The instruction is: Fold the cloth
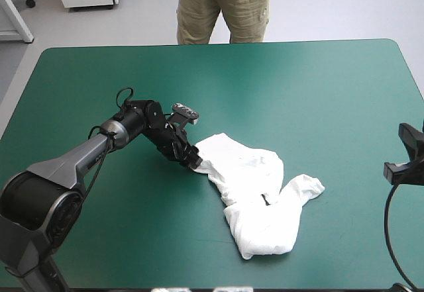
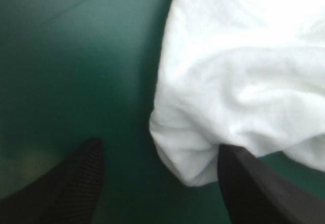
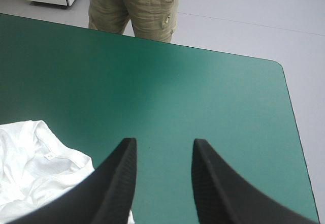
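Hidden / unclear:
- Right gripper (image 1: 405,153) is cut off by the high view's right edge, so only part of it shows there. In its own view (image 3: 165,142) the pincer is open, a moderate gap over bare cover.
- Left gripper (image 1: 192,159): in the high view its tips merge with the cloth's edge. In its wrist view (image 2: 160,148) the black fingers (image 2: 76,183) stand wide apart, with a rounded fold of cloth between them, close against one finger. Contact cannot be told; the view is blurred.
- Sleeves and hem cannot be sorted out in the heap.

T-shirt (image 1: 255,193): white, crumpled, lying right of the table's middle toward the near edge. It is at the left gripper's tips and well apart from the right gripper. Its collar and neck label (image 3: 49,156) show beside the right gripper.

Surface: the teal-green cover (image 1: 298,87) is smooth, and the table's far corners are rounded.
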Robot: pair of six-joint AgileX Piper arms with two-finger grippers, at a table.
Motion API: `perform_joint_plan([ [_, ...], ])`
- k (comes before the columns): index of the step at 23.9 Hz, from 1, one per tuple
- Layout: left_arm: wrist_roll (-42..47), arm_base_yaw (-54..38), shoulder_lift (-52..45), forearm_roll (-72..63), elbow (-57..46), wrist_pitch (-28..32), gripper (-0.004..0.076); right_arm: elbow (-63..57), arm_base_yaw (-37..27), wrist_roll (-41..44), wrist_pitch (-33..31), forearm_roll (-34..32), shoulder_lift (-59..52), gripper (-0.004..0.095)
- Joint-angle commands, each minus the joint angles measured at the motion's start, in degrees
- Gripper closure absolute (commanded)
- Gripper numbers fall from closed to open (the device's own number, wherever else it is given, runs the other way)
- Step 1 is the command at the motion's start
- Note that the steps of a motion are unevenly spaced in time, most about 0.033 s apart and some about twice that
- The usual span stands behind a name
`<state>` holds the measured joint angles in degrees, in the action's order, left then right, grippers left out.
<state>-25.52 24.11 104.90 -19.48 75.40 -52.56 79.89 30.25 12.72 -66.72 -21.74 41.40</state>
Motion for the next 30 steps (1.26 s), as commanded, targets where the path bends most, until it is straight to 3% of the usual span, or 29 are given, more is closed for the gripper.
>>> perform_joint_plan([
  [1, 0.0, 3.4, -1.7, -1.9, 1.1, 1.1, 0.0393, 1.4, -0.1, -0.2, 4.3, -1.1, 0.3, 0.0561],
  [2, 0.0, 4.0, -1.7, -1.6, 1.1, 1.4, 0.0456, 1.4, -0.1, -0.3, 4.3, -1.1, 0.3, 0.0561],
  [3, 0.0, 5.4, -1.7, 0.2, 1.1, 2.3, 0.0626, 1.4, -0.1, -0.3, 4.0, -1.3, 0.3, 0.0561],
  [4, 0.0, 5.9, -1.7, 1.5, 1.1, 2.4, 0.0713, 1.4, -0.1, -0.3, 3.9, -1.5, 0.3, 0.0561],
  [5, 1.1, 6.5, -1.7, 5.1, 1.1, 2.3, 0.0733, 1.4, -0.1, -0.3, 3.4, -1.5, 0.3, 0.0562],
  [11, 7.5, 6.5, -1.7, 13.9, 1.1, 2.2, 0.0733, -8.2, -0.1, -3.7, -2.8, 3.1, 6.1, 0.0529],
  [14, 7.9, 6.5, -1.7, 13.9, 1.1, 2.2, 0.0733, -16.9, -0.1, -2.2, 4.2, 5.0, 10.8, 0.052],
  [21, 8.0, 6.5, -1.7, 13.7, 1.1, 2.0, 0.0733, -27.8, -0.3, -1.5, 11.8, 7.9, 17.2, 0.052],
  [24, 8.0, 6.5, -1.7, 13.5, 1.1, 1.6, 0.0733, -30.8, -3.3, -1.1, 16.9, 9.7, 19.2, 0.0517],
  [30, 8.0, 6.5, -1.7, 13.5, 1.1, 1.3, 0.0733, -32.3, -13.7, -12.7, 21.1, 23.4, 24.1, 0.0501],
])
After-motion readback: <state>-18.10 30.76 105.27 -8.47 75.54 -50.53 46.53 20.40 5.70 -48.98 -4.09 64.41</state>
